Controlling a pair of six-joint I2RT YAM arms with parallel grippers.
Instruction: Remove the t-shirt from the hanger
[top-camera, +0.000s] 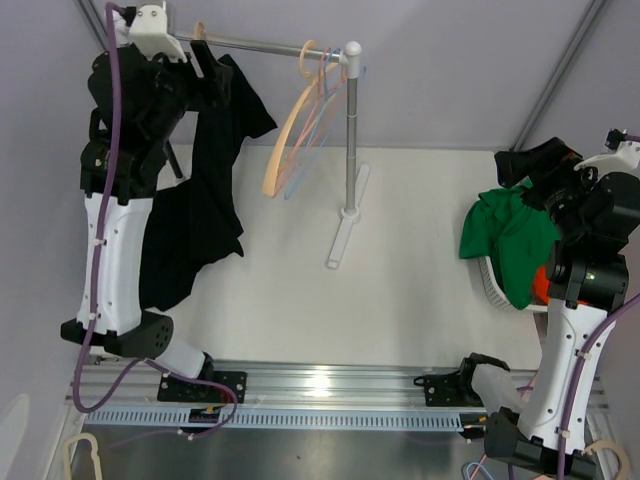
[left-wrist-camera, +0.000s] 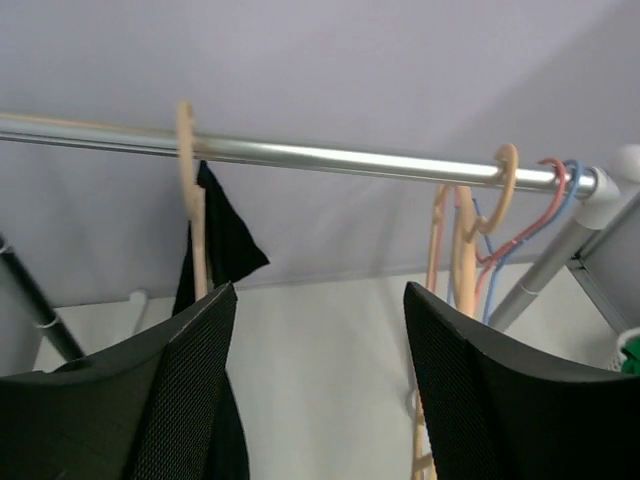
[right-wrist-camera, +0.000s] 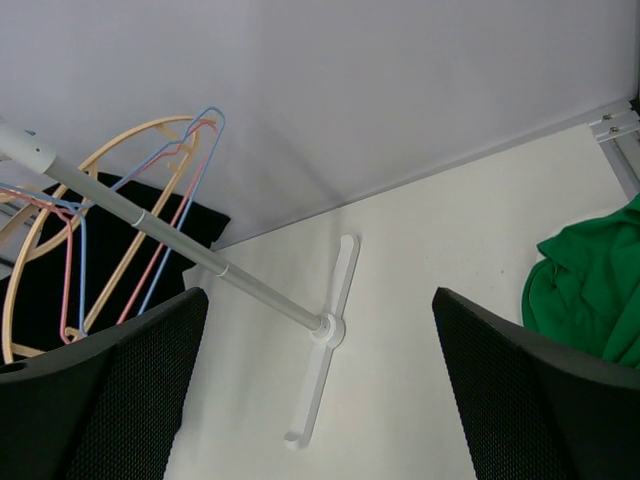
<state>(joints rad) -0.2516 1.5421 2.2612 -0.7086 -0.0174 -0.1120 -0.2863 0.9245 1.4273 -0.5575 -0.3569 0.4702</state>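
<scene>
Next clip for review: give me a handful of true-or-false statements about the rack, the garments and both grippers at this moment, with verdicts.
1. The black t-shirt hangs from a tan hanger on the rail. True.
2. The left gripper is clamped on the shirt. False: its jaws stand apart with nothing between them.
3. The empty hangers lie on the table. False: they hang at the rail's right end.
4. A green garment drapes over the basket beside the right arm. True.
5. The right gripper holds the green garment. False: it is open and empty.
</scene>
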